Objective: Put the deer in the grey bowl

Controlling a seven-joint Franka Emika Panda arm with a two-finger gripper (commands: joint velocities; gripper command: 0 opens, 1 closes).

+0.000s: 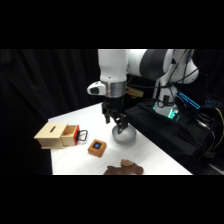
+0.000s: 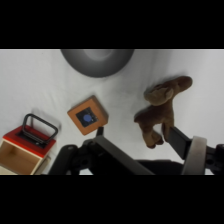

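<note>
Side view: gripper [image 1: 116, 121] poised high over grey bowl [image 1: 124, 136], fingers parted, nothing held; deer [image 1: 124, 169] lying at table [image 1: 155, 150] near edge, well apart from bowl; approach step judged in hand; descent onto deer called for next; bowl seen empty; wooden box [image 1: 56, 135] left aside.

Bright white table [image 1: 150, 150] against dark surroundings; both views softly blurred.

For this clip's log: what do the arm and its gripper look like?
The arm is glossy white with rounded segments, dark joint sections and a silver-grey ring at the wrist. The gripper below it is black. In the wrist view its black linkage shows, with one pale grey pad.
</note>
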